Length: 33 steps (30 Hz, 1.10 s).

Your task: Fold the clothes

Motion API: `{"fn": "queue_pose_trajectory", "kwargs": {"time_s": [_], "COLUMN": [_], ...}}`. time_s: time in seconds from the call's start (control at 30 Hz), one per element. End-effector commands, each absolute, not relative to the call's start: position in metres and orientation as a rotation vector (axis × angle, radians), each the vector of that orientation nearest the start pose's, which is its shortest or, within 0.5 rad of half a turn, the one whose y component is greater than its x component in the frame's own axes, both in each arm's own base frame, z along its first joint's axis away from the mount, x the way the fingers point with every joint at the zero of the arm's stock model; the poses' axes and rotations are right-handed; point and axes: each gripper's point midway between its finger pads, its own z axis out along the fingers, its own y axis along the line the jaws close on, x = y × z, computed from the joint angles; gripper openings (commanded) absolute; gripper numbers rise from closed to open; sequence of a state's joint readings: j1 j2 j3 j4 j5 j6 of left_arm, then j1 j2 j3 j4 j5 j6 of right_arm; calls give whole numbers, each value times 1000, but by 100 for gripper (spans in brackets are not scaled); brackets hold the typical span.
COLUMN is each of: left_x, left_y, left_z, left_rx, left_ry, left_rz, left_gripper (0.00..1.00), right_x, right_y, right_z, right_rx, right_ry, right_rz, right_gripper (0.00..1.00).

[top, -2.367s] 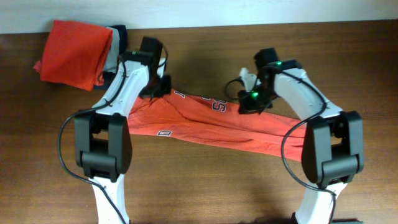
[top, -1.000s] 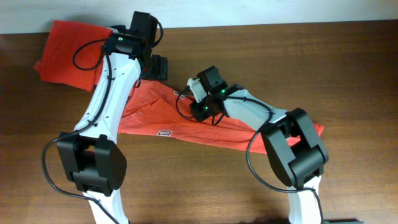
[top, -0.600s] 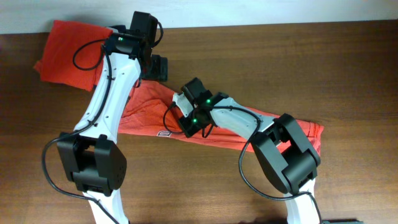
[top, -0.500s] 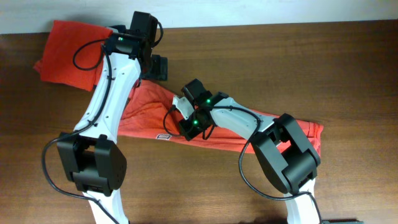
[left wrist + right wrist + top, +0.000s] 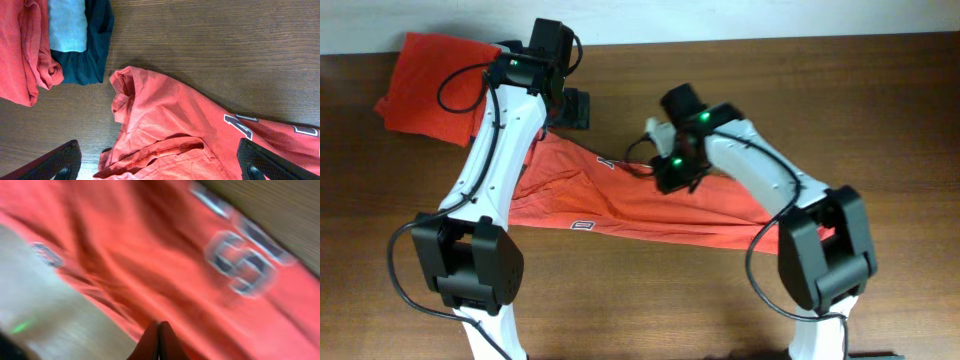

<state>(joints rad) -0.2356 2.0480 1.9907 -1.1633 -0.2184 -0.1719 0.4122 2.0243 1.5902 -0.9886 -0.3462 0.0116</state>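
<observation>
Lying across the middle of the tabletop (image 5: 880,120) as a long rumpled band, the coral-red T-shirt (image 5: 720,205) has white lettering (image 5: 240,125) showing on its upper face. The right hand (image 5: 670,172) is moving above the band's far edge, roughly midway along. Its wrist view is badly blurred but shows the shut fingertips over the cloth at the bottom middle, with nothing between them. The left hand (image 5: 575,108) hangs above the shirt's left end, toward the far edge, released: its fingers (image 5: 60,160) stand wide apart with nothing between them. A folded orange garment (image 5: 440,75) sits at the far left corner, touching a pale grey-blue garment (image 5: 67,25) and a navy garment (image 5: 95,50).
</observation>
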Motion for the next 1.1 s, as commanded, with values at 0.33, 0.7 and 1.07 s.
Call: {"fn": "queue_pose_trajectory", "kwargs": {"time_s": [0.33, 0.7, 1.07], "left_x": [468, 468, 468], "left_y": [-74, -73, -73], "left_z": [175, 175, 175], "left_rx": [45, 44, 44], "left_ry": [2730, 2730, 2730], "left_rz": [210, 211, 211], "left_gripper": [99, 99, 99], "right_x": [310, 273, 291], "right_y": [159, 143, 115], "right_z": [11, 2, 44], "right_rx": [-611, -558, -342], "right_ry": [3187, 3340, 3224], "right_rz": [238, 190, -28], "right_gripper": [4, 4, 4]}}
